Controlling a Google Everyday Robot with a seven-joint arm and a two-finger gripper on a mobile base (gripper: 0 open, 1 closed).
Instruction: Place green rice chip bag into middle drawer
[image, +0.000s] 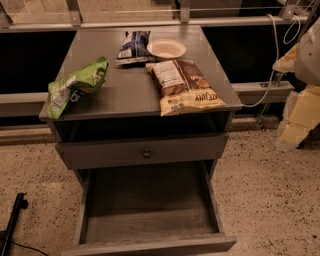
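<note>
Finding the claw (299, 112) at the far right edge of view, as a pale cream-and-yellow blur off the right side of the grey wooden table (125, 92). Wide open and holding nothing.

Moving leftward from there: first the big brown-and-yellow chip bag (185, 86) at the front right of the table top, then behind it a shallow white bowl (166, 48) and a dark blue-and-white bag (132, 47) near the back. Reaching last, across the whole table top and well apart from the claw, the small crinkled bright-green rice chip bag (77, 85), resting at the front-left corner.

Lies on a diagonal, long axis running from that front-left corner back and rightward. Points its white-patched end at the corner, about at the edge, and its plain green end toward the middle of the table.

Calls, on this reading, for a long sweep left and a grasp across the short way of that diagonal.

Finding below, pulled out under a closed grey drawer front with a small round knob (146, 154), the wide, shallow grey wooden middle drawer (150, 217), lower than the bag and to its right.
</note>
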